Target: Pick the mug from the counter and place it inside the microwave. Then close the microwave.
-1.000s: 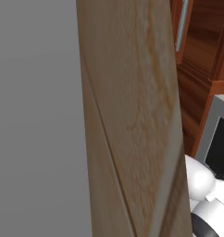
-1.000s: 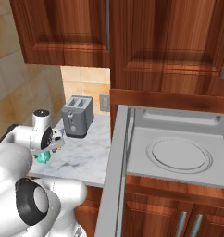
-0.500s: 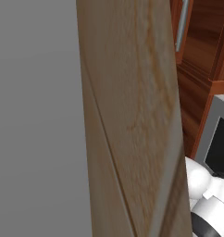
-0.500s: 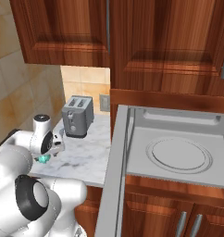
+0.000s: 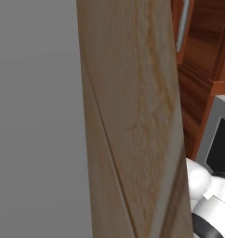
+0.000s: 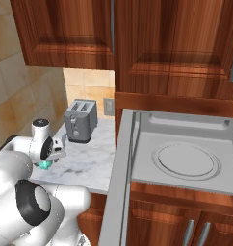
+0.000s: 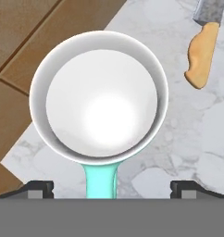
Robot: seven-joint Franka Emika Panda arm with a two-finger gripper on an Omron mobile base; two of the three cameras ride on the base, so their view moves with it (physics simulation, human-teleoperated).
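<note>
Picking step: the gripper (image 7: 112,187), jaws spread wide, hangs over the small teal white-rimmed mug (image 7: 99,95) on the marble table (image 7: 188,139); next, lower and close.

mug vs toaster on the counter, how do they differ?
Size: the mug is far smaller than the toaster.
Colour: the mug is teal with a white inside; the toaster is grey.
Place: the mug sits near the counter's front edge under the claw; the toaster stands back by the wall.
Both rest on the marble counter.
</note>
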